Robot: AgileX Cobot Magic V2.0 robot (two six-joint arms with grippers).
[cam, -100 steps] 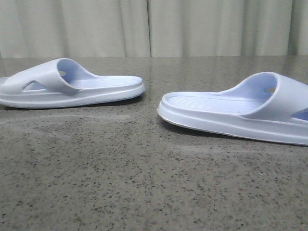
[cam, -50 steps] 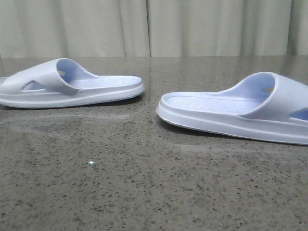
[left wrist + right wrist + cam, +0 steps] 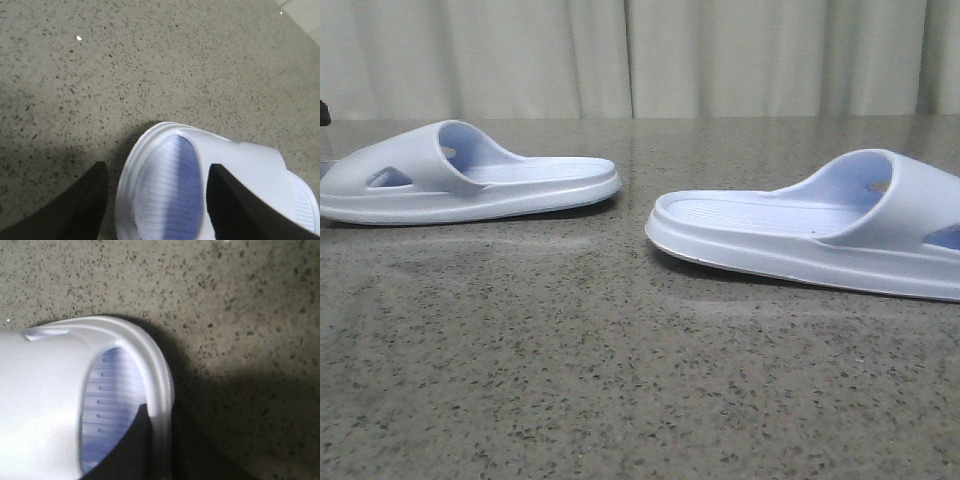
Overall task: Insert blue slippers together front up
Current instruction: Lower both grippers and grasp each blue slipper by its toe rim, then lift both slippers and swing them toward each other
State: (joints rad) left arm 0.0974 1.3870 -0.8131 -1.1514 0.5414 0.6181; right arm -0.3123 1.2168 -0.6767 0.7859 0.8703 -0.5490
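Front view: desk [image 3: 620, 400], speckled. Left slipper [image 3: 470, 180] far left, right slipper [image 3: 810, 230] nearer right, well apart, unjoined. My left fingers [image 3: 90, 200] spread astride one; right fingers: cannot tell. Insertion all remaining.

Bare desk [image 3: 620, 380] lies open between the two slippers, left [image 3: 470, 180] and right [image 3: 810, 225], and across the whole front; curtain [image 3: 640, 55] closes the back.
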